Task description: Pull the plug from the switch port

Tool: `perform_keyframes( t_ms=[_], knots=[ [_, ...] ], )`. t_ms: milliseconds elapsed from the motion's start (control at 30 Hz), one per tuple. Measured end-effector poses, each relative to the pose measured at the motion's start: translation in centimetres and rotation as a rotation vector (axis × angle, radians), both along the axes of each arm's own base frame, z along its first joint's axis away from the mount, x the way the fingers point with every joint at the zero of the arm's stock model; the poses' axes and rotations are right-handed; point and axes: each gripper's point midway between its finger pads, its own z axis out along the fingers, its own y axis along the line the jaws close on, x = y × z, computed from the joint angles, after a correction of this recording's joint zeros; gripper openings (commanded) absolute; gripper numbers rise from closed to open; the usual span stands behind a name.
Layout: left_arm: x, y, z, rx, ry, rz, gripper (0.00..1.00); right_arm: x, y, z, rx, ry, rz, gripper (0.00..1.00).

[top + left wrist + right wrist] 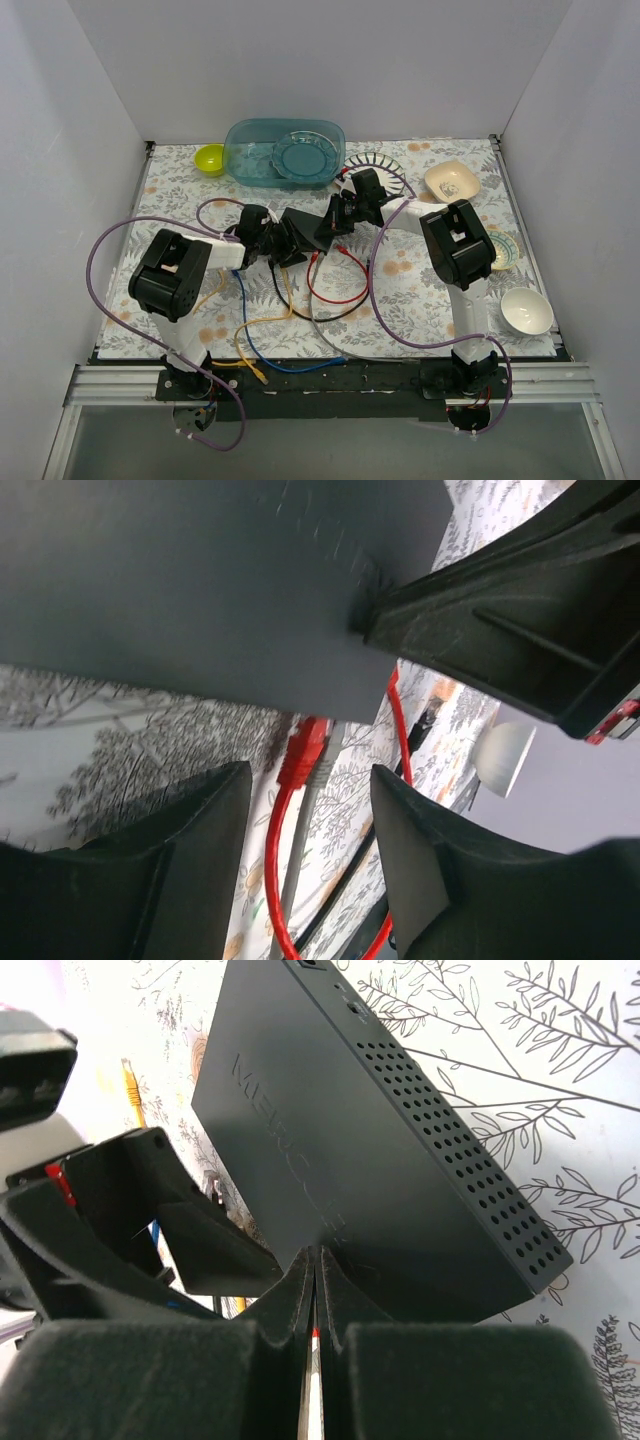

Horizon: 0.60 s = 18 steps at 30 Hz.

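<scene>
The switch (305,230) is a flat black box lying mid-table between both grippers. In the left wrist view its dark face (200,590) fills the top, and a red plug (303,748) sits in its edge beside a grey cable (305,830). My left gripper (310,780) is open, with its fingers (160,860) on either side of the red plug and not touching it. My right gripper (316,1260) is shut, its tips pressed on the switch's top face (330,1130). In the top view the left gripper (270,240) and right gripper (340,215) flank the switch.
Red (335,298), blue (262,350), yellow and black cables loop over the floral mat in front of the switch. A teal bin (285,150), a green bowl (209,158) and a striped plate (380,165) stand behind. Bowls (450,180) (527,310) stand at the right.
</scene>
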Motion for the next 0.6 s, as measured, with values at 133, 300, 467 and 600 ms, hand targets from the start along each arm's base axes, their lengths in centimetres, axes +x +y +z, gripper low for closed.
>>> perform_keyframes(
  t_ms=[133,300,467,600],
  knots=[
    [0.6,-0.6,-0.2,-0.024,-0.01,-0.019,0.44,0.0,0.0,0.0,0.001,-0.002,-0.001,0.04],
    [0.9,-1.2,-0.9,-0.047,-0.007,-0.042,0.33,0.0,0.0,0.0,0.0,-0.002,-0.001,0.05],
    [0.9,-1.3,-1.2,-0.05,-0.012,-0.052,0.26,0.0,-0.1,0.0,0.0,-0.002,-0.001,0.04],
    [0.9,-1.3,-1.5,-0.046,-0.008,-0.053,0.23,0.0,-0.1,0.0,0.0,-0.002,-0.001,0.05]
  ],
)
